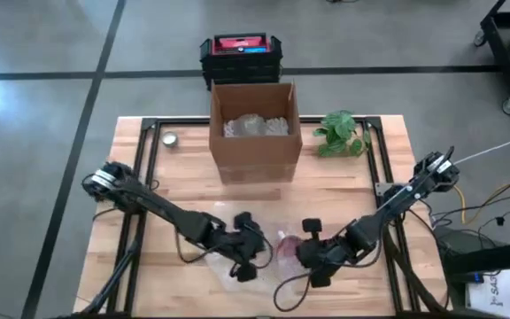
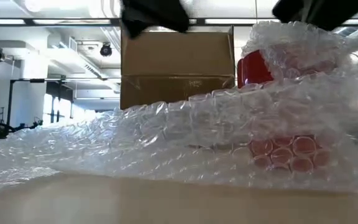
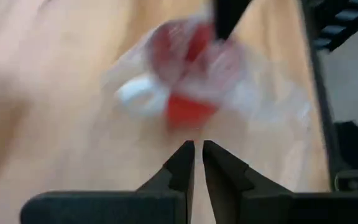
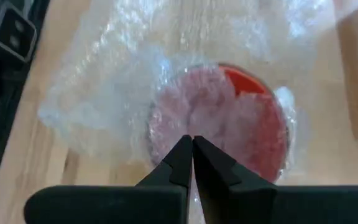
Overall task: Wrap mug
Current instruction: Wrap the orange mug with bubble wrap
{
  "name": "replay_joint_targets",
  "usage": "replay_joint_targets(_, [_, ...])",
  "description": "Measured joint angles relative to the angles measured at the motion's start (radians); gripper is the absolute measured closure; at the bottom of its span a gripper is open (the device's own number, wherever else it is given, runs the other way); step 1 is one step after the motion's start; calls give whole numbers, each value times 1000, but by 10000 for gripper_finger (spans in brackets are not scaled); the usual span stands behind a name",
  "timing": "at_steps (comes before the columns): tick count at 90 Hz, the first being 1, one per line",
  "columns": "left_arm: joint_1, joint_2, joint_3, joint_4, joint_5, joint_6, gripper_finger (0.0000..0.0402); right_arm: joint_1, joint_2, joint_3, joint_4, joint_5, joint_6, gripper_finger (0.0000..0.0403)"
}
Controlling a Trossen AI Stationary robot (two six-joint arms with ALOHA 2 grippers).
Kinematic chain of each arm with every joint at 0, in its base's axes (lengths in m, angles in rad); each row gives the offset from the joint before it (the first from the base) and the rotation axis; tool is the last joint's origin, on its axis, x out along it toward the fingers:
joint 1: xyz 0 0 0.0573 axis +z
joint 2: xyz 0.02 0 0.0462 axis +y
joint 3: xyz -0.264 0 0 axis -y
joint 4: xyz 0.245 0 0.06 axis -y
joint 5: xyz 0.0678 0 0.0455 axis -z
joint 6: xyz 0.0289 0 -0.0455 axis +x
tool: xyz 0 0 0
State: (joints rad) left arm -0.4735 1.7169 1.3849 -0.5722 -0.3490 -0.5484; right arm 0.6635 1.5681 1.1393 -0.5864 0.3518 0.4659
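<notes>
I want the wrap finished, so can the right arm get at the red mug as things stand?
Probably yes. The right gripper hangs directly over the red mug with nothing solid between; only a bubble wrap fold covers the mug. Its fingers look shut, so it would need to open first. The left gripper sits just beside.

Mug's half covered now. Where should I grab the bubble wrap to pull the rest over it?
Probably the loose flap of bubble wrap lying flat on the table, on the left gripper side of the red mug. Come down from above, pinch its free edge and fold toward the mug; the right gripper sits at the mug's other side.
</notes>
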Motion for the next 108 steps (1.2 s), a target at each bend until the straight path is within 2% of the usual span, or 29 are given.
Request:
replay_joint_targets(12, [-13,-90,-27,-229,-17,-149,381,43,-38,-32,-12,55,72,403])
replay_joint_targets(26, [-16,-181,-129,-339,-32,-378,366,91,-51,-100,-7,150,201,403])
replay_joint_targets(34, [-17,-236,-220,-336,-10,-493,336,112,-47,-136,0,181,267,403])
replay_joint_targets(49, [-14,-321,-408,-257,20,-639,241,126,-46,-185,2,244,352,403])
replay_joint_targets(60, [-11,-359,-506,-176,27,-722,178,131,-46,-189,11,297,344,403])
replay_joint_targets(71, [-11,-364,-570,-74,34,-755,140,130,-46,-170,46,304,278,403])
replay_joint_targets(87, [-13,-338,-627,88,130,-769,131,130,-46,-145,75,305,219,403])
replay_joint_targets(98, [-35,-328,-630,138,204,-800,147,130,-46,-132,62,304,203,403])
replay_joint_targets(108, [-91,-328,-618,134,226,-858,167,130,-46,-130,60,303,196,403])
